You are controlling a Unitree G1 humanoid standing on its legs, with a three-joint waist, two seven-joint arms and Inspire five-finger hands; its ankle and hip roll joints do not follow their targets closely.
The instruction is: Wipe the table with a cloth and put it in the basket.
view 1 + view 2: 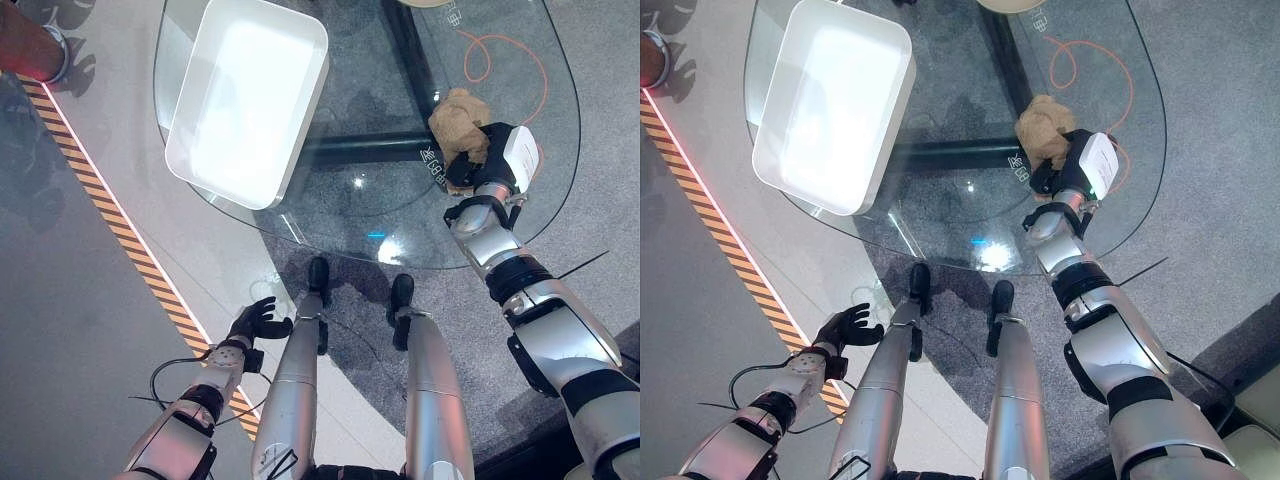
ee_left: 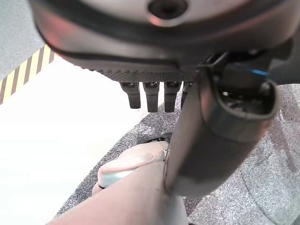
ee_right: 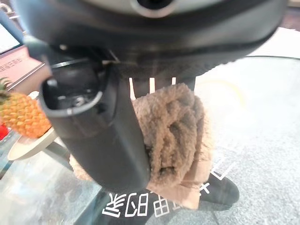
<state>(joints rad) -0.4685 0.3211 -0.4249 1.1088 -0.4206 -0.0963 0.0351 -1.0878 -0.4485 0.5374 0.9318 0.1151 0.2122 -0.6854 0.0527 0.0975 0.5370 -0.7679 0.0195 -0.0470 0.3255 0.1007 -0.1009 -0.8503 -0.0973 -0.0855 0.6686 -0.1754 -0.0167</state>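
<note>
A fuzzy, bunched tan cloth [image 1: 458, 120] sits gripped in the right hand [image 1: 482, 158], pressed onto the glass table [image 1: 400, 215] above grey carpet [image 1: 600, 130], left hand [image 1: 256, 322] loosely spread.

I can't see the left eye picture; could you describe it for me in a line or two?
The robot's right hand grips a crumpled tan cloth on a round glass table. A white rectangular basket sits at the table's left side, and the left hand hangs open low over the floor.
</note>
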